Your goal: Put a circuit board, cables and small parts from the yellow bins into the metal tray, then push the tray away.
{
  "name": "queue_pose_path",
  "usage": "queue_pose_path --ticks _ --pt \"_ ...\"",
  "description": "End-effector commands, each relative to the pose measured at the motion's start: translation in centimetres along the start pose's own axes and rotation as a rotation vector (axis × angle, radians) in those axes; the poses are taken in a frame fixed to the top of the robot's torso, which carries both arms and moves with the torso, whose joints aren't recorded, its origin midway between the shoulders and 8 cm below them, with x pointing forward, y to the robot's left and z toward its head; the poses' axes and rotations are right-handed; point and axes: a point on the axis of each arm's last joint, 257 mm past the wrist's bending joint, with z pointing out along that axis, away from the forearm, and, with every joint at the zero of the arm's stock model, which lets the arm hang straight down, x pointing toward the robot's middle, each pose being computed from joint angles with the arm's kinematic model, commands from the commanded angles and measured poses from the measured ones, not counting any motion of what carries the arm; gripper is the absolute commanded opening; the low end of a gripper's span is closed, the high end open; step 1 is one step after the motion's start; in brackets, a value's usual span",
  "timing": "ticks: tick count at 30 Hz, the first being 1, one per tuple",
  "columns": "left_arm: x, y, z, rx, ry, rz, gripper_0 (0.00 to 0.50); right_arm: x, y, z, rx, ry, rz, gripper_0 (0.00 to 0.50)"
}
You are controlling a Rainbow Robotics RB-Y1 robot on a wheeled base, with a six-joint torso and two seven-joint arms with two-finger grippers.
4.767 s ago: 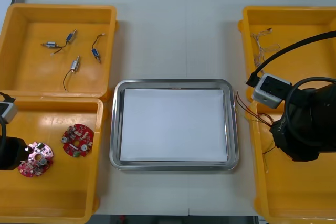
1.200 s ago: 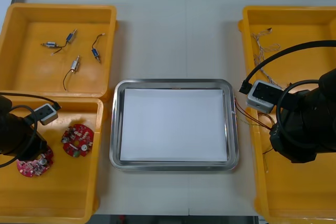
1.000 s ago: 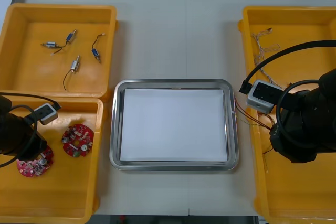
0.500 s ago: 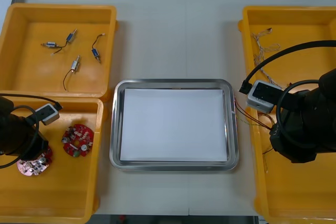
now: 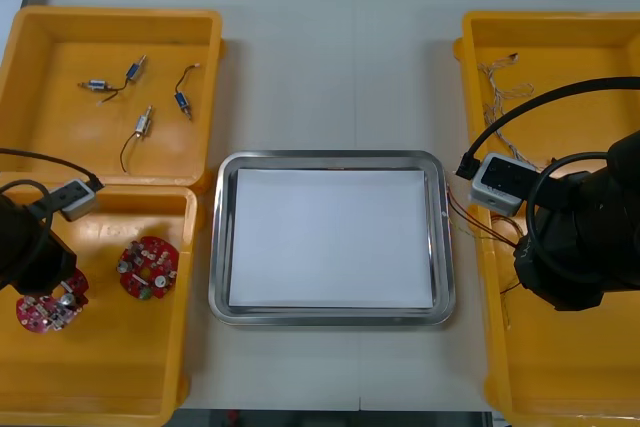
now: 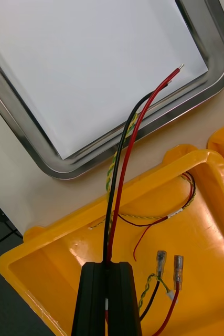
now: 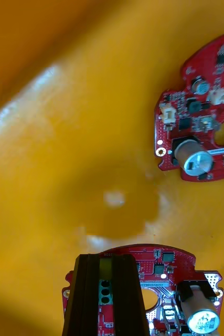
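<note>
The left gripper (image 7: 107, 299) was clamped on a board (image 7: 167, 265) in the near left bin (image 7: 49, 157). The right gripper (image 6: 109, 299), over the near right bin (image 6: 49, 283), pinched a cable (image 6: 121, 178), its tip by the tray (image 6: 219, 58).

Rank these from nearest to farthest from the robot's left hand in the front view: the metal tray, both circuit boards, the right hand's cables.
1. Gripped circuit board, in the left hand itself, near-left bin.
2. Loose circuit board, beside it, same bin.
3. Metal tray, table centre.
4. Cables in the right hand, right side.
</note>
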Motion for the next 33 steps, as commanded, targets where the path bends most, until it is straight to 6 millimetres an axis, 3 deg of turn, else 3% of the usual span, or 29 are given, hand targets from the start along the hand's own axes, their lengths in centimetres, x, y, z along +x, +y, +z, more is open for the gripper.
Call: queue_pose_path --ticks 1,7,19,33 --pt "-1.7 0.4 -3.9 -0.011 -0.029 0.021 0.0 0.5 -1.2 -0.5 0.043 0.022 -0.046 0.0" --pt "-2.5 -1.1 -7.1 -0.016 -0.039 -0.057 0.0 0.4 -1.3 -0.6 0.044 0.021 -0.047 0.0" --pt "-6.2 -5.8 -10.2 -0.02 -0.091 -0.185 0.0 0.4 -1.2 -0.6 0.042 0.021 -0.049 0.0" --pt "-12.7 -11.5 -9.6 -0.043 -0.167 -0.295 0.0 0.4 -1.2 -0.6 0.042 0.022 -0.052 0.0"
